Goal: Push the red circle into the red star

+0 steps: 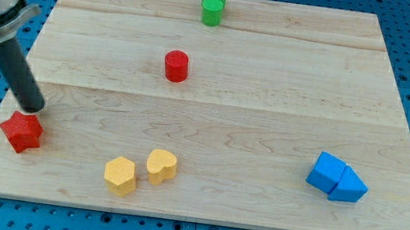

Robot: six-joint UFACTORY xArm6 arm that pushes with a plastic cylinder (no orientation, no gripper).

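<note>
**A:** Since my tip [32, 107] sits just above the red star [22, 131], nearly touching its upper edge, where does that leave the red circle [176, 66]?

**B:** Well apart from the tip, up and toward the view's right, alone on the wooden board [270, 100]. The rod is bare; it has no jaws to open or close and carries nothing. It can only shove.

**A:** So how should the push go?

**B:** I judge the tip must first get behind the circle, on the side away from the star, meaning its upper right. Swing wide around the circle so it isn't knocked early. Also leave the star alone on the way out; a nudge now moves the target.

**A:** And then?

**B:** Line up tip, circle and star on one straight diagonal and drive down-left, slowly. A round block probably slips off to one side of a thin rod, so correct in small steps.

**A:** Anything in the way?

**B:** The lane looks open. The green star [213, 6] lies beyond the circle, and the two yellow blocks [140, 171] lie below and right of the tip, off the line. The blue blocks [337, 178] are far right.
</note>
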